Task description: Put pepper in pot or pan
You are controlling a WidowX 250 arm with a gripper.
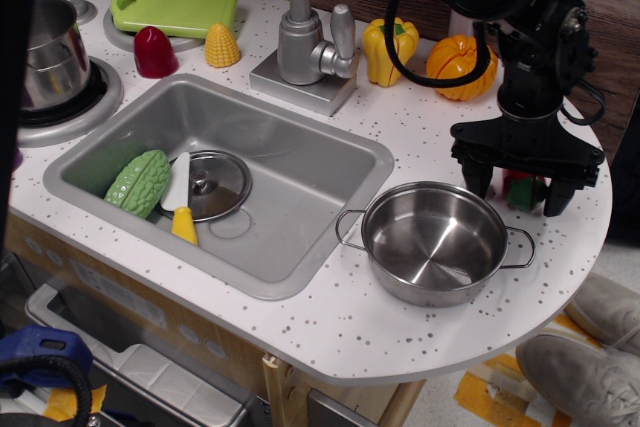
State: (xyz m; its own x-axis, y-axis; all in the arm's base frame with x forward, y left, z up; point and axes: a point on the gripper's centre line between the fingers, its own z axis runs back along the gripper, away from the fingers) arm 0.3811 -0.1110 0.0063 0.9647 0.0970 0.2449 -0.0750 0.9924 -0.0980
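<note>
Hand [514, 187] is pointing straight down at the bench [400, 327], fingers spread wide and straddling the pepper [522, 187], which is sitting on the bench between them; only bits of red and green are showing behind the black frame. Contact can't be told. Pan [436, 242] is lying just in front-left of the hand, open side up, likely parked close for a short carry. Arm is standing near vertical above the hand. Grasp not yet made, judging by the gap.
</note>
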